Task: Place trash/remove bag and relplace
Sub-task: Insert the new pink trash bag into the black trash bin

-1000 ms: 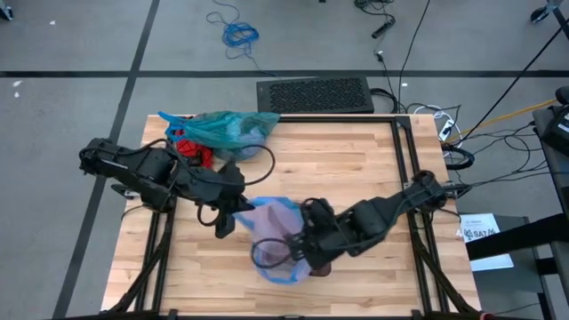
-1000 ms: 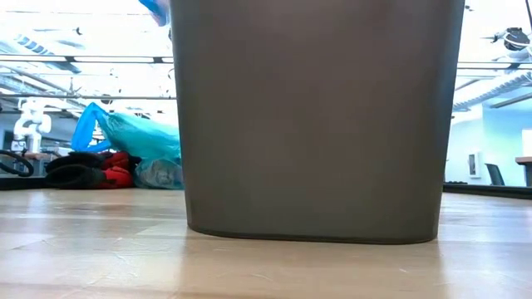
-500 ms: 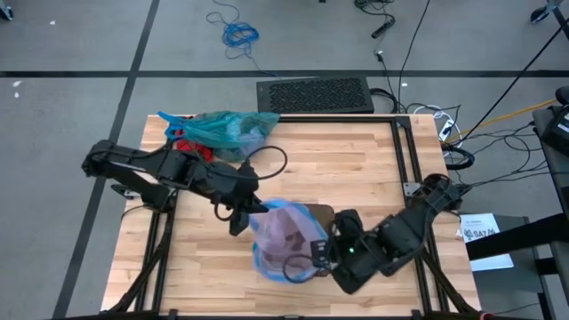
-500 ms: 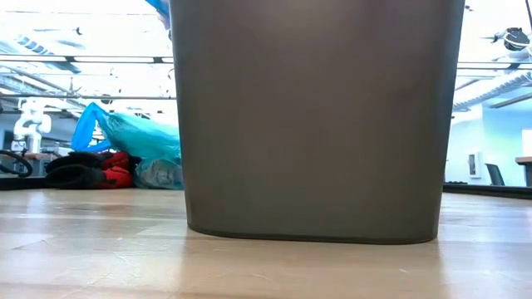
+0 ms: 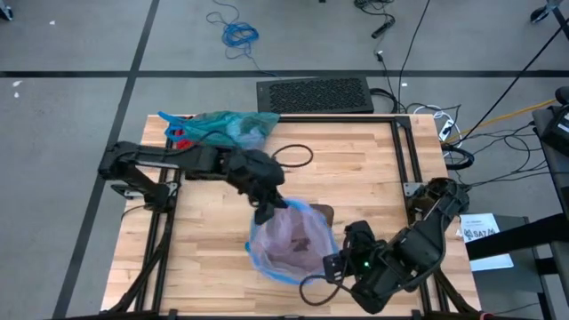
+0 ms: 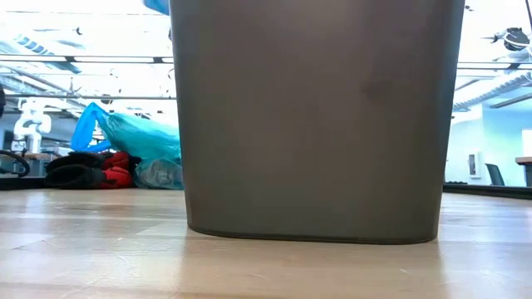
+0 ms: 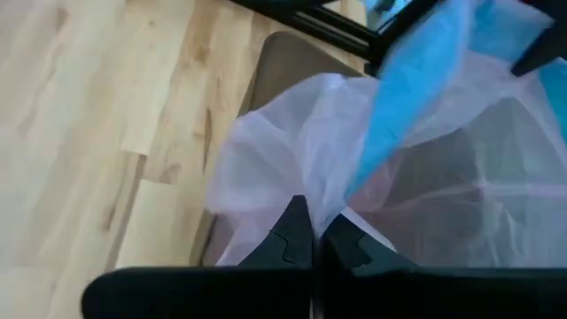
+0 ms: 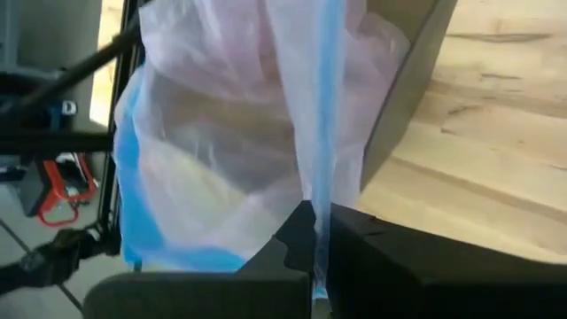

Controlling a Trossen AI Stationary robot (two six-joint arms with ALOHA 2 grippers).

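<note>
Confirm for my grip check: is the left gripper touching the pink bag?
Touching: left wrist view shows the left gripper shut, pinching the pink bag between its fingertips.

Two black robot arms, all matte links

The left arm (image 5: pixel 178 164) and right arm (image 5: pixel 418 244) are dark, chunky-jointed, trailing looped black cables; a small green light glows on the right arm's wrist, and each ends in two angular black fingers (image 7: pixel 297 239).

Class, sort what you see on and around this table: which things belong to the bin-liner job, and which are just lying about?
In the job:
- pink bag, pinched by both end effectors: left, right
- bin under it
- teal bag, far left corner of the table

Lying about:
- red item beside the teal bag
- blue cable on the floor
- black mat behind the table
</note>
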